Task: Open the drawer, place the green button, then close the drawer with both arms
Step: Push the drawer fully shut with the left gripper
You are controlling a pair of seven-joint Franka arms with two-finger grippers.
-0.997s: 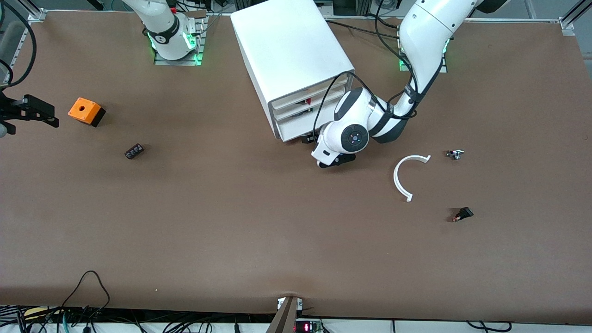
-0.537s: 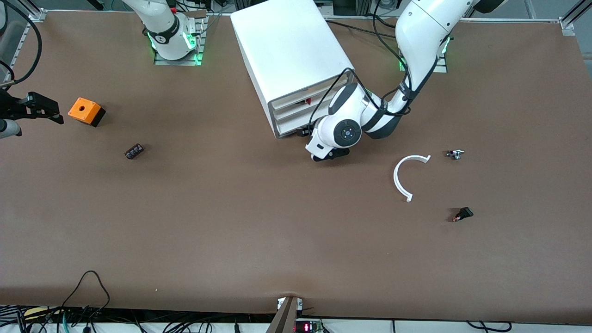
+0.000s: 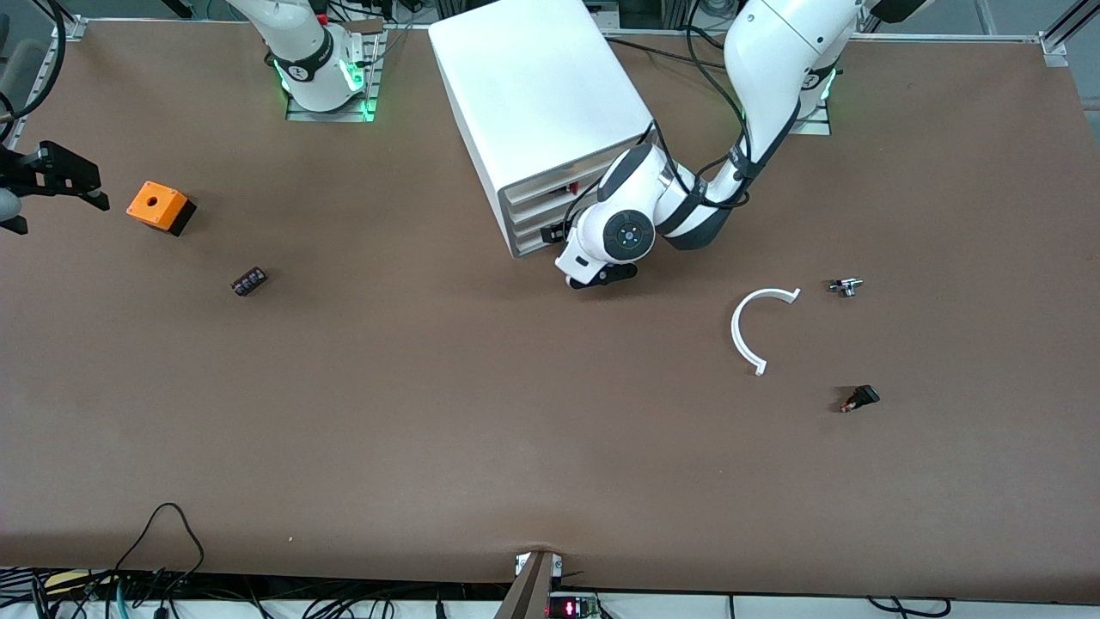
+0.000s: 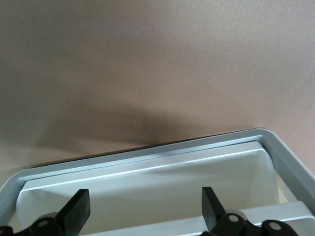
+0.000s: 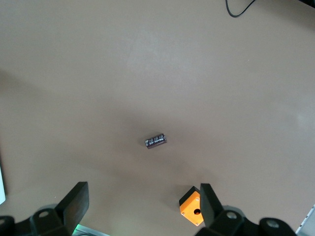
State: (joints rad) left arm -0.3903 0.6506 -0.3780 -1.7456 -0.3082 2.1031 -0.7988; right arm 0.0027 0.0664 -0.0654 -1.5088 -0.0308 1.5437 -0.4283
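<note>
The white cabinet (image 3: 541,94) stands at the robots' side of the table, its three drawer fronts facing the front camera. My left gripper (image 3: 557,234) is low at the front of the lowest drawer (image 3: 534,245). In the left wrist view its fingers (image 4: 78,209) stand wide open over the drawer's white front rim (image 4: 147,158), with nothing gripped. My right gripper (image 3: 73,179) hangs open and empty in the air over the right arm's end of the table, beside the orange box (image 3: 160,207). No green cap shows, so I cannot tell which small part is the button.
A small dark block (image 3: 248,281) lies nearer the front camera than the orange box; both show in the right wrist view (image 5: 155,141) (image 5: 193,207). Toward the left arm's end lie a white curved strip (image 3: 746,331), a small silver-dark part (image 3: 846,286) and a small black part (image 3: 860,398).
My left arm's hand has moved toward the cabinet, up to the lowest drawer's front. My right gripper has shifted slightly at the table's edge. Things on the table have not moved.
</note>
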